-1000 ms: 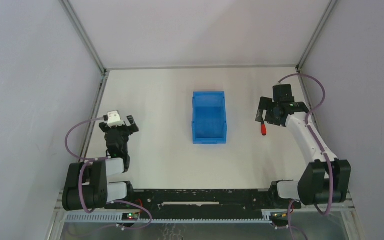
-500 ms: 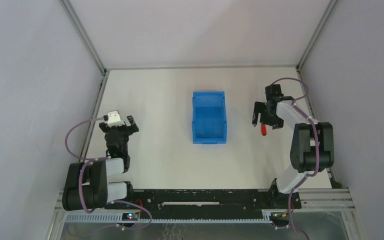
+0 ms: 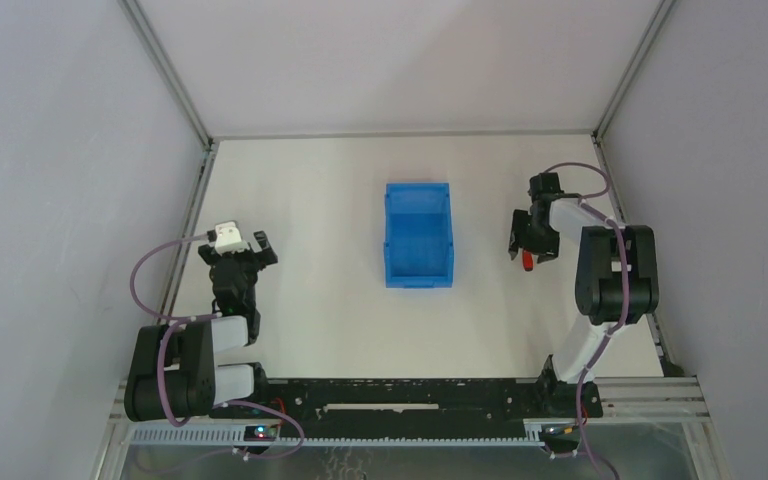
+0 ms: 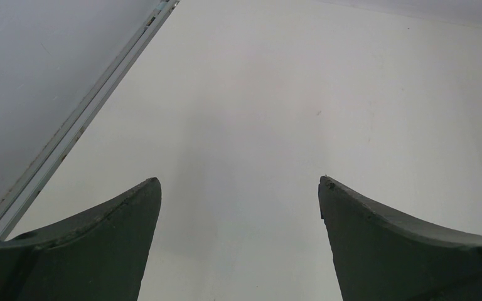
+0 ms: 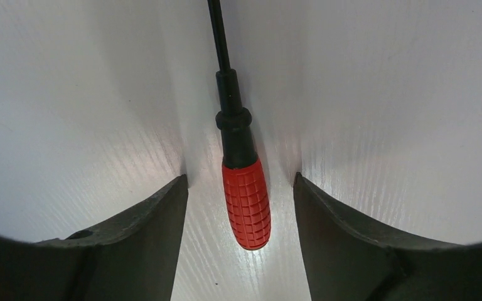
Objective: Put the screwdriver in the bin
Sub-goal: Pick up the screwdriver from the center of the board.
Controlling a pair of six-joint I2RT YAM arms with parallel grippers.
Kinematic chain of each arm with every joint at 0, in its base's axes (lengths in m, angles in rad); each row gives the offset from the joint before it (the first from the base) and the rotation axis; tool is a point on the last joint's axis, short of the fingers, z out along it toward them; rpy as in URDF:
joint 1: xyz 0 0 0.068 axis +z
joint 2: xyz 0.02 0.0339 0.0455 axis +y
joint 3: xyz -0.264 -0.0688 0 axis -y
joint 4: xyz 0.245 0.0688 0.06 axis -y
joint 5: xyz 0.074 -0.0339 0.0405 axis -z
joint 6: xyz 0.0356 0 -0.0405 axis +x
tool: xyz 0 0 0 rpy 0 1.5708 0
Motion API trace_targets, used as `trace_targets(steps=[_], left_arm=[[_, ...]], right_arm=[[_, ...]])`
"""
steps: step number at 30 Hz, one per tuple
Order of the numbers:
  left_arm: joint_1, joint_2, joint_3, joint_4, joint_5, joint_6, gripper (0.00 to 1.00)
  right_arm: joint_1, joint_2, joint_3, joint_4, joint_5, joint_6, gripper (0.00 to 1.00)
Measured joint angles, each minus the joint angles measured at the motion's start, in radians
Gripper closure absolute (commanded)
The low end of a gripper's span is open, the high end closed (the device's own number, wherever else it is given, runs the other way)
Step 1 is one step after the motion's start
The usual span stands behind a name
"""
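Top external view first: the blue bin (image 3: 418,247) sits open-topped in the middle of the white table (image 3: 310,200), nothing inside it. Off to its right, well apart from it, the right end effector (image 3: 527,238) is down low over the screwdriver (image 3: 528,262). From up here only the red handle end peeks out on the near side (the shaft is lost under the black wrist). The gap between the fingers can't be judged from this height.

Over to the right wrist camera, and now it's plain. The screwdriver lies flat on the table, ribbed red handle toward the lens, thin black shaft running away and out of the top of the picture. The two dark fingers (image 5: 132,244) stand one on each side of the handle, spread fairly wide, with a strip of bare table showing on both sides. They straddle it but do not touch it, so nothing is gripped.

On the other side, the left end effector (image 3: 240,250) sits near the table's left edge, well apart from the bin. Its own wrist camera shows what the overhead can't: fingers spread wide, only bare table between them, and a metal rail (image 4: 81,125) running along the wall at the left.
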Motion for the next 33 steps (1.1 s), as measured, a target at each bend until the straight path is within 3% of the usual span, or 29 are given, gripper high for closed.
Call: trace_targets(steps=[16,25,33], left_arm=[[0.0,0.0,0.0,0.0,0.0,0.0,0.0],[0.0,0.0,0.0,0.0,0.0,0.0,0.0],[0.0,0.0,0.0,0.0,0.0,0.0,0.0]], right_arm=[[0.0,0.019,0.02,0.01,-0.003,-0.006,0.81],[0.0,0.016,0.02,0.01,-0.003,-0.008,0.95],[-0.004,-0.018,0.019,0.004,0.034,-0.008,0.96]])
